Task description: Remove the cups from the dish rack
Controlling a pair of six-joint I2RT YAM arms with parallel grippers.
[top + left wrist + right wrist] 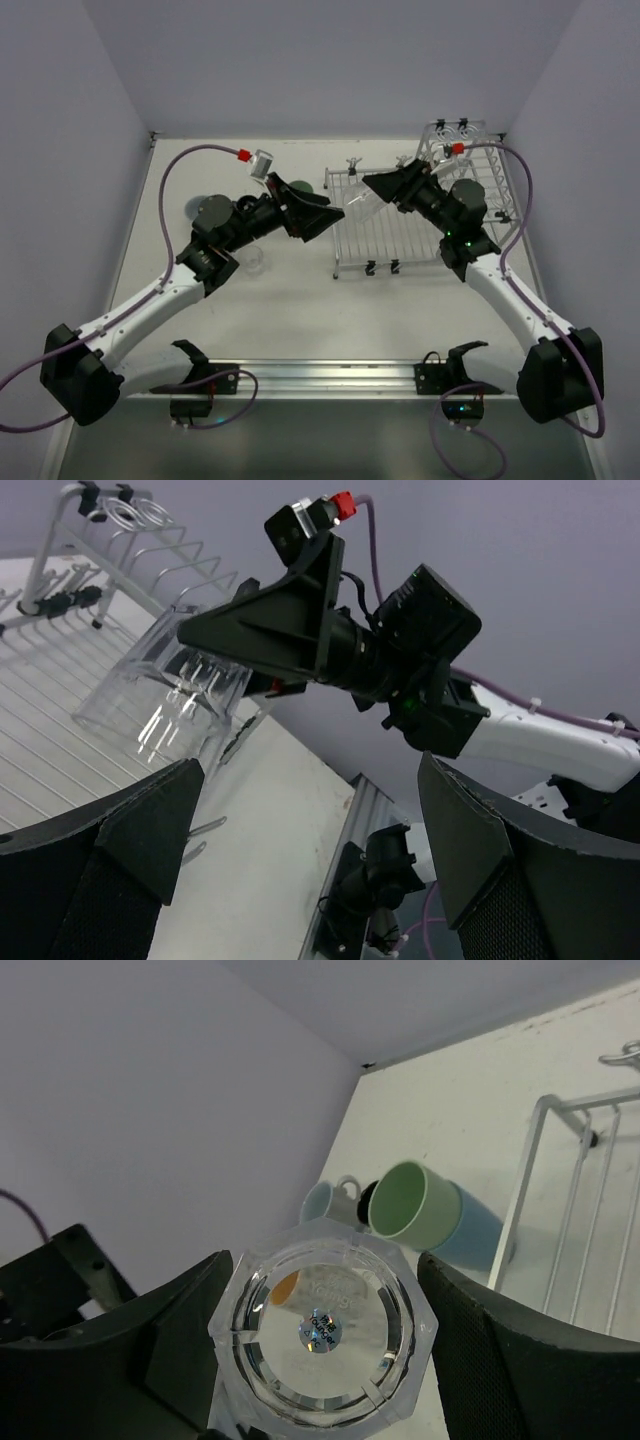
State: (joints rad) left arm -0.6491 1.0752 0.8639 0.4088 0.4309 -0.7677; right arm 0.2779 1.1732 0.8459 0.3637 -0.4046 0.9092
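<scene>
1. While the right gripper (322, 1295) pinches it by the sides, clear glass (358, 205): tilted, in the air over the flat grid of the dish rack (385, 240), base toward that wrist's camera.
2. Left gripper (305, 207): jaws spread wide, nothing between them, facing the right gripper from just beside the glass.
3. Pale green tumbler (408, 1200), light blue tumbler (478, 1238) right against it, handled mug (328, 1202) alongside: on the table (290, 300) to the left of the rack.
</scene>
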